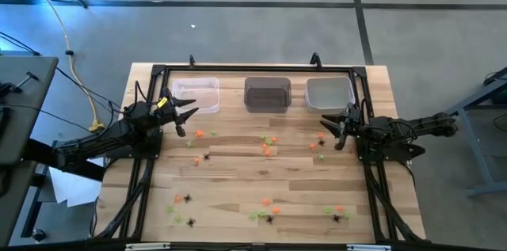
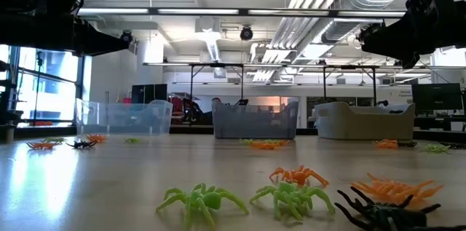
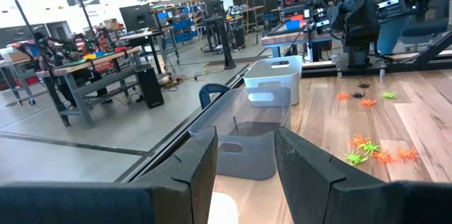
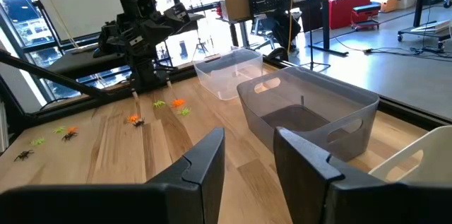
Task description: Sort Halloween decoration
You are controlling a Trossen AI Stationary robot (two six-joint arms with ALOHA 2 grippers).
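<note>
Tiny orange, lime-green and black spider trinkets, the Halloween decoration, lie scattered on the wooden table: a cluster near the middle [image 1: 268, 145], a group by the near edge [image 1: 265, 211], others at the near left [image 1: 183, 199]. In the low view green [image 2: 201, 202], orange [image 2: 297, 175] and black [image 2: 381, 215] spiders rest on their legs. My left gripper [image 1: 184, 118] hangs open above the table's far left, level, near the clear bin. My right gripper [image 1: 331, 131] hangs open at the far right, by the white bin. Neither has anything between its fingers.
Three small bins stand in a row along the far edge: a clear one [image 1: 196, 94], a grey one [image 1: 267, 93] and a white one [image 1: 329, 93]. A black frame [image 1: 253, 69] borders the table. Bare wood lies between the trinket groups.
</note>
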